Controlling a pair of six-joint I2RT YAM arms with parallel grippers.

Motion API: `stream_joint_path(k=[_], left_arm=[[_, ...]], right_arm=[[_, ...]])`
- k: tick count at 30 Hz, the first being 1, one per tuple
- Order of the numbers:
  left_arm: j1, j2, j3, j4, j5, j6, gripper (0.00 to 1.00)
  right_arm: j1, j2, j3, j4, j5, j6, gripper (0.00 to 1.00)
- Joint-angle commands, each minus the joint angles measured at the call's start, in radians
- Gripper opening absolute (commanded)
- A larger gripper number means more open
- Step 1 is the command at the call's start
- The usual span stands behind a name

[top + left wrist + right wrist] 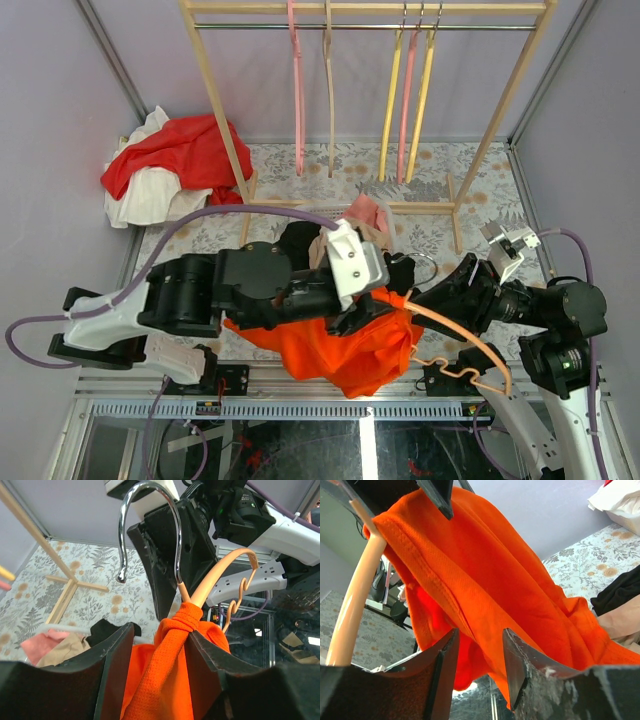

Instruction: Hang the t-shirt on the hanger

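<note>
The bright orange t-shirt hangs bunched in the air between both arms. My left gripper is shut on a twisted band of the t-shirt. Just past its tips the cloth is gathered round the neck of the peach hanger, whose silver hook stands above. The hanger arcs right and down to its wavy bar. My right gripper stands open, a hemmed fold of the t-shirt running between its fingers. One hanger arm passes left of them, outside the jaws.
A wooden rack at the back carries pink, tan and yellow hangers. A red cloth lies on white fabric at the back left. Pink, tan and black garments lie behind the grippers. A power strip sits below the table edge.
</note>
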Motion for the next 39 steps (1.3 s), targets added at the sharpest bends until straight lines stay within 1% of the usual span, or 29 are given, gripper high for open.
stream_joint_path(k=[1, 7, 9, 11, 12, 14, 17, 20, 23, 24, 28, 36, 39], left_arm=[[0.041, 0.057, 0.065, 0.160, 0.105, 0.038, 0.00], [0.079, 0.156, 0.151, 0.155, 0.172, 0.036, 0.00], [0.089, 0.174, 0.172, 0.155, 0.185, 0.036, 0.00], [0.098, 0.188, 0.187, 0.157, 0.198, 0.033, 0.00], [0.101, 0.192, 0.194, 0.157, 0.204, 0.031, 0.00], [0.103, 0.196, 0.204, 0.151, 0.206, 0.028, 0.00], [0.104, 0.186, 0.199, 0.145, 0.199, 0.022, 0.00], [0.104, 0.160, 0.178, 0.141, 0.194, 0.013, 0.00], [0.103, 0.121, 0.143, 0.136, 0.181, 0.005, 0.00], [0.104, 0.106, 0.129, 0.136, 0.175, 0.003, 0.00], [0.104, 0.045, 0.067, 0.134, 0.158, -0.006, 0.00], [0.105, -0.074, -0.061, 0.105, 0.137, -0.024, 0.00], [0.104, -0.106, -0.088, 0.086, 0.085, -0.032, 0.00]], right_arm=[[-0.001, 0.025, 0.045, 0.028, -0.035, 0.024, 0.48], [-0.002, 0.023, 0.067, -0.020, -0.039, -0.027, 0.52], [-0.002, 0.017, 0.078, -0.074, -0.034, -0.070, 0.53], [-0.002, 0.016, 0.089, -0.162, -0.003, -0.132, 0.53], [-0.002, 0.016, 0.093, -0.216, 0.025, -0.168, 0.51], [-0.002, 0.023, 0.109, -0.330, 0.088, -0.252, 0.43], [-0.002, 0.036, 0.121, -0.472, 0.183, -0.350, 0.25], [-0.002, 0.049, 0.140, -0.558, 0.291, -0.418, 0.14], [-0.002, 0.055, 0.157, -0.589, 0.359, -0.437, 0.02], [-0.002, 0.055, 0.162, -0.588, 0.369, -0.436, 0.00], [-0.002, 0.051, 0.184, -0.582, 0.392, -0.428, 0.00], [-0.002, 0.045, 0.244, -0.627, 0.421, -0.448, 0.00], [-0.002, 0.045, 0.267, -0.661, 0.434, -0.467, 0.00]])
